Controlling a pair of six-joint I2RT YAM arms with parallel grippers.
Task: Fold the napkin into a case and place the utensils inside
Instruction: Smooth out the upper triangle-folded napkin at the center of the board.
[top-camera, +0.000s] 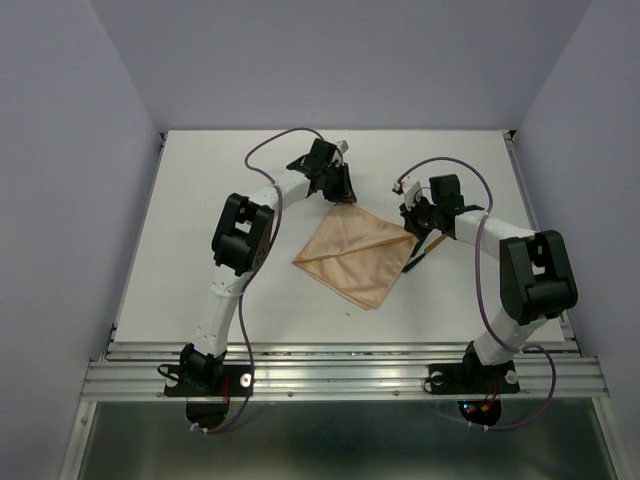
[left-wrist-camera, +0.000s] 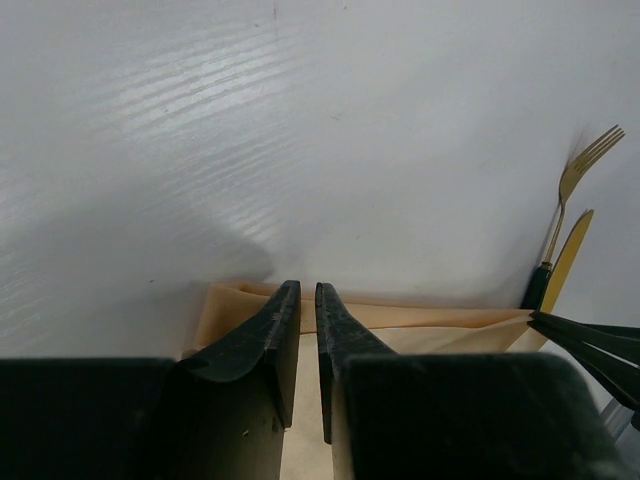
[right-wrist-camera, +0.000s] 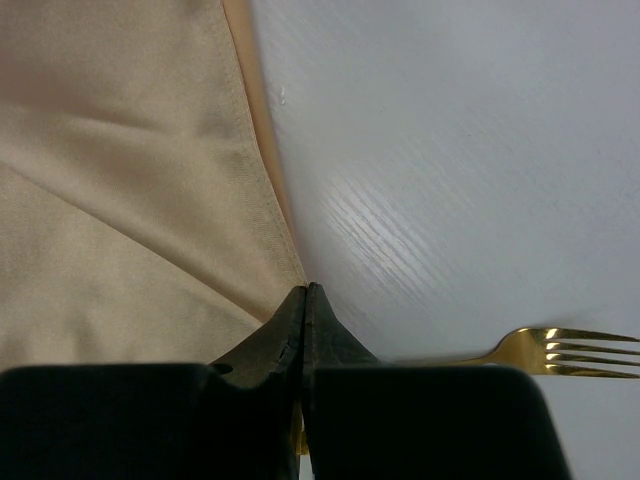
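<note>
Top external view: the napkin (top-camera: 355, 255) lies folded flat at mid-desk (top-camera: 200, 220), set as a diamond between the two arms. The left hand (left-wrist-camera: 307, 290) sits over its far corner, fingers narrowly apart. The right hand (right-wrist-camera: 305, 290) is closed tight at the napkin's right corner; whether cloth is pinched cannot be told. A fork (right-wrist-camera: 560, 350) lies on the desk just beside that corner.

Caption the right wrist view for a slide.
Shut right gripper at the napkin corner, gold fork lying nearby on the table.
</note>
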